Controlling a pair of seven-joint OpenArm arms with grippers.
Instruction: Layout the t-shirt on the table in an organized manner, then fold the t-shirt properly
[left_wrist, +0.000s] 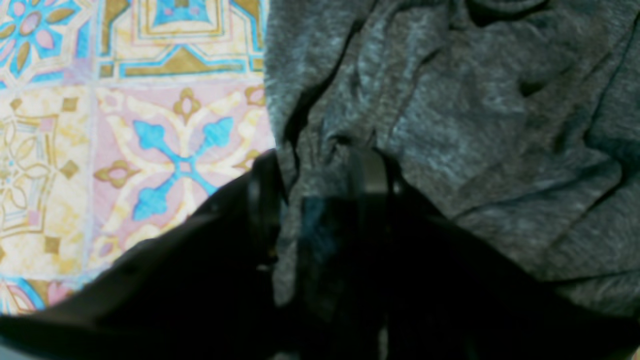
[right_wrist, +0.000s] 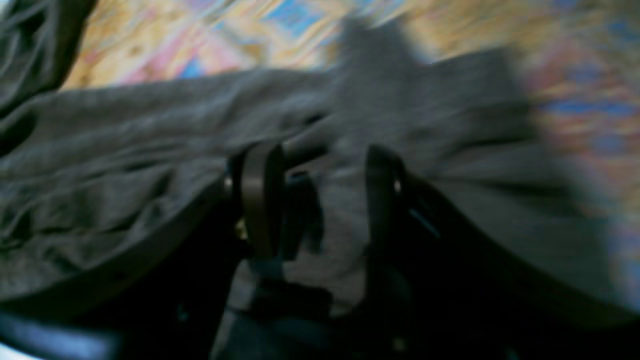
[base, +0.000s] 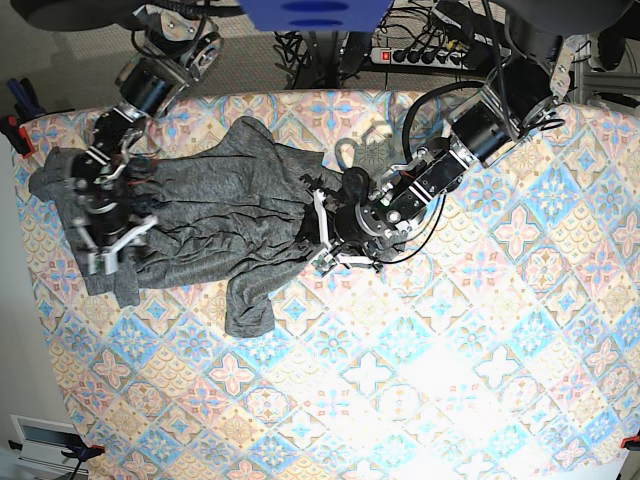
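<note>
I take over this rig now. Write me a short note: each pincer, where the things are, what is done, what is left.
Left pincer: jaws apart over the shirt's edge; no firm hold visible.
Right pincer: open, cloth between the jaws, not clamped.
T-shirt: crumpled, on the table between the two arms.
Done: shirt partly stretched out.
Left: flatten it, then fold.

We find no readable text, label, brand, number or sign in any view. The heathered dark-grey jersey t-shirt (base: 200, 215) is plain, and the bench (base: 450, 380) under its pastel tile-pattern cloth carries only ornament: diamonds and floral medallions. The right wrist view is too blurred for us to make out any fine marking.
</note>
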